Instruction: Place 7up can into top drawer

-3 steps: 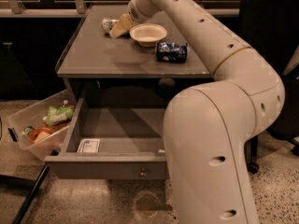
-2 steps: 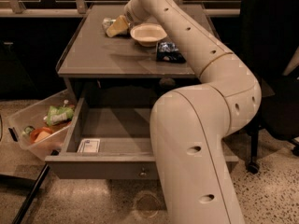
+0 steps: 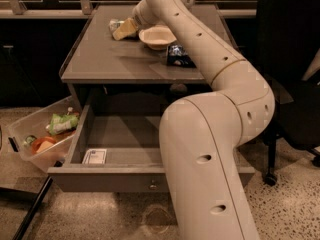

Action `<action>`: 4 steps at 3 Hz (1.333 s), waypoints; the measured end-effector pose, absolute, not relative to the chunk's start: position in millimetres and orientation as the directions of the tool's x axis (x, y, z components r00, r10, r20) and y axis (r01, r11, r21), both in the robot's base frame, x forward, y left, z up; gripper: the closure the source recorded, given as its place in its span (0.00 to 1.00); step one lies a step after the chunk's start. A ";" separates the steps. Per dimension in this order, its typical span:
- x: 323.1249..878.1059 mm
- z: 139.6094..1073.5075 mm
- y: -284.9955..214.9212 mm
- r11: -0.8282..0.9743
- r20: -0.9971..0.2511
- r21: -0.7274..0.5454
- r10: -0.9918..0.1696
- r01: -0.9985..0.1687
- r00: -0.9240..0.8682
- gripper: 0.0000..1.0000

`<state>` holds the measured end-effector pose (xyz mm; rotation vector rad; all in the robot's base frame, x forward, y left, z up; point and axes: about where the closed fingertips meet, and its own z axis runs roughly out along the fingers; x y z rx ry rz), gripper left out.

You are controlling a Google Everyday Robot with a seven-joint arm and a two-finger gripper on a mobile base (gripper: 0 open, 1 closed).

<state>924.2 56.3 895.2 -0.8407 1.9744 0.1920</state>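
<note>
The 7up can [image 3: 115, 23], pale green and white, lies at the back left of the grey table [image 3: 110, 61]. My gripper [image 3: 125, 30] is at the can, on its right side and touching or nearly touching it. The can is partly hidden behind the gripper. The top drawer [image 3: 107, 178] is pulled open below the table top, its small round knob [image 3: 153, 185] on the front panel. My arm rises from the lower middle and covers the right part of the drawer.
A white bowl [image 3: 156, 36] stands right of the gripper. A dark blue and white can [image 3: 178, 57] lies near the arm. A white card [image 3: 95, 156] lies in the drawer. A clear plastic bin [image 3: 42, 136] with packets stands left. A dark chair [image 3: 295, 99] is right.
My arm's elbow and shoulder have swung to the left, covering more of the drawer. The gripper has stayed at the can at the back left of the table.
</note>
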 end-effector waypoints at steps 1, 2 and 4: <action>936.9 886.9 66.6 0.754 -0.844 -0.176 -0.446 -0.632 -0.297 0.00; 946.1 885.2 74.9 0.758 -0.866 -0.160 -0.415 -0.633 -0.278 0.00; 954.8 875.3 91.8 0.752 -0.883 -0.121 -0.380 -0.648 -0.276 0.00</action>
